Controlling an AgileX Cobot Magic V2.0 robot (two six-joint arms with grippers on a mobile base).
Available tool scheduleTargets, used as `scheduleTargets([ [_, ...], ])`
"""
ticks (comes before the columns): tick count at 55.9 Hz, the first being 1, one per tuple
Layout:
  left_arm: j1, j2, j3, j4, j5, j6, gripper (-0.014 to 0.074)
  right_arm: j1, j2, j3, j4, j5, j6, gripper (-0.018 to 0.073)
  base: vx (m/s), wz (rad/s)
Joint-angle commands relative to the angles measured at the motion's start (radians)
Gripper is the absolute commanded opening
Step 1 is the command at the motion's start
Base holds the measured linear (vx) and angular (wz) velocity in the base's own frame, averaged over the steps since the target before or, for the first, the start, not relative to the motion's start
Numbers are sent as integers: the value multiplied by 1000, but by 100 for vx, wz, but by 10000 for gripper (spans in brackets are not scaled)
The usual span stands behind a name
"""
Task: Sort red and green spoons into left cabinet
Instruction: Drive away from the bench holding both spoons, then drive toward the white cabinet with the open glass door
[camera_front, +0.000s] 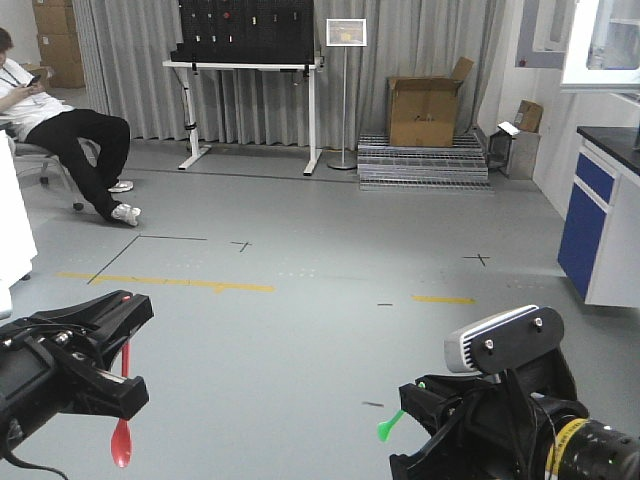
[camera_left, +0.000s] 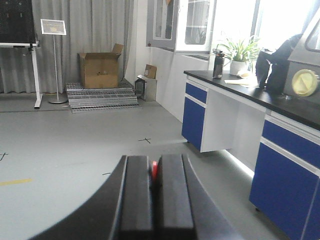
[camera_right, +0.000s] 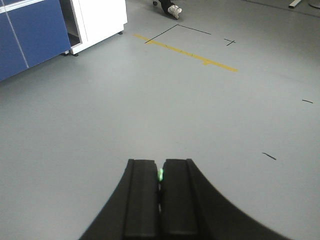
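Note:
My left gripper (camera_front: 128, 345) is shut on the red spoon (camera_front: 122, 440), which hangs bowl-down below it at the lower left of the front view. In the left wrist view a sliver of the red spoon (camera_left: 154, 170) shows between the closed fingers of the left gripper (camera_left: 152, 167). My right gripper (camera_front: 415, 395) is shut on the green spoon (camera_front: 388, 428), whose bowl sticks out down-left. In the right wrist view a green sliver of that spoon (camera_right: 160, 174) shows between the closed fingers of the right gripper (camera_right: 160, 172). A pale grey-framed wall cabinet is at the upper right of the front view.
A seated person (camera_front: 60, 130) is at the far left. A white-legged table (camera_front: 245, 90) with a black board, a sign stand (camera_front: 345, 100) and a cardboard box (camera_front: 425, 105) on metal grates stand at the back. Blue-fronted counters (camera_front: 600, 225) line the right wall, also in the left wrist view (camera_left: 280, 150).

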Motion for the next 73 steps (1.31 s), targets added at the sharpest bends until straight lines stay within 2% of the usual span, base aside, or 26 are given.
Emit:
scheduleTargets([
  [1, -2, -24, -26, -17, -79, -8, 3, 0, -21, -37, -6, -72, 4, -1, 67, 4],
  [73, -1, -24, -26, -17, -79, -8, 3, 0, -21, -37, -6, -72, 4, -1, 73, -4],
])
